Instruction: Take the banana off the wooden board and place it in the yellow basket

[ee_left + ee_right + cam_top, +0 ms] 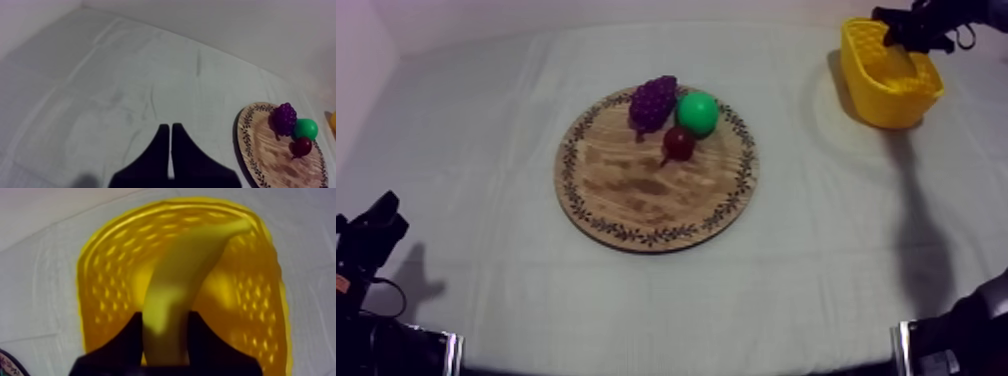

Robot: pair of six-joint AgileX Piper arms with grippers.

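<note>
The yellow banana hangs lengthwise right over the open yellow basket, held at one end between my right gripper's black fingers. From above, that right gripper hovers over the basket at the far right of the table. The round wooden board lies mid-table and carries a bunch of grapes, a green round fruit and a small red fruit. My left gripper is shut on nothing, low over bare cloth to the left of the board.
Grey-white cloth covers the table, with wide free room left and in front of the board. My left arm rests at the lower left edge. A dark part of the right arm sits at the lower right.
</note>
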